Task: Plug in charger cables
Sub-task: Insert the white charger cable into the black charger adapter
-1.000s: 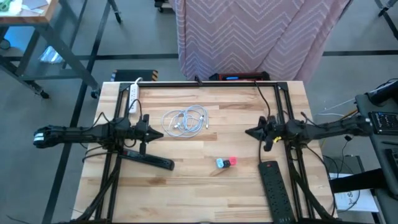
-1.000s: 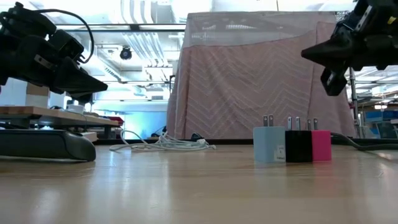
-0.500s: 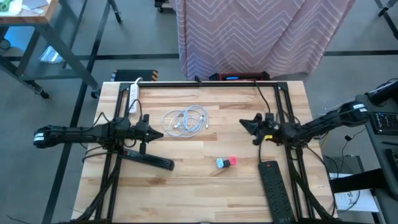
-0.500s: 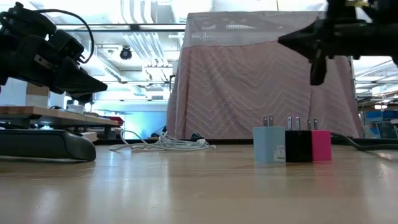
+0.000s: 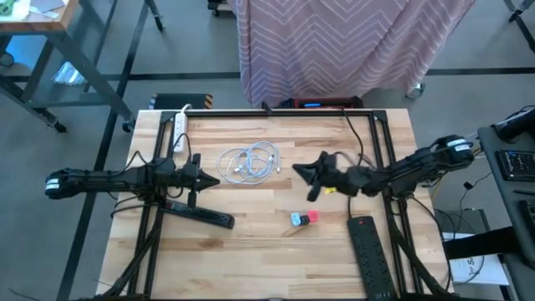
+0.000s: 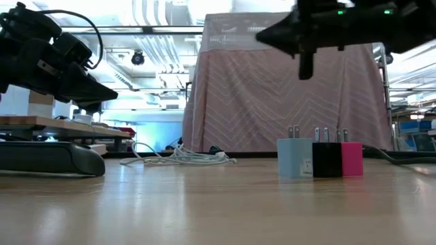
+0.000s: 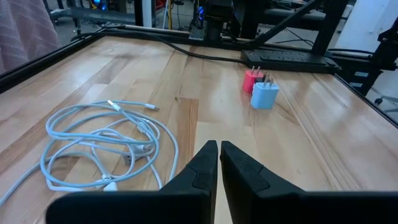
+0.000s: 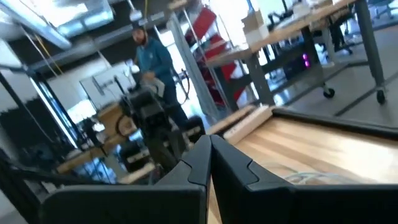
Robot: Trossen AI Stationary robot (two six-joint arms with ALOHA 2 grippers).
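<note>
While both arms hang over the wooden table, neither pincer holds anything. From above, the right gripper sits just right of the middle of the frame, reaching toward the left. Its two dark fingers are pressed together, with only a thin line between them in the right wrist view, and they touch nothing. In the level view this gripper floats near the top of the frame, high above the plug blocks. The left gripper waits on the left side of the frame, pointing right, and its fingers are also pressed together and empty. The charger cables lie in a loose white coil on the table, a little above the middle of the overhead frame, between the two grippers and touching neither. The same coil fills the lower left of the left wrist view. Three small plug blocks stand side by side below the right gripper: a light blue plug block, a black plug block and a red-pink plug block. A black power strip lies at the lower right of the overhead frame. Another black power strip lies just below the left gripper. A white power strip lies at the upper left corner of the table. A person stands in the room, at the upper left of the right wrist view.
</note>
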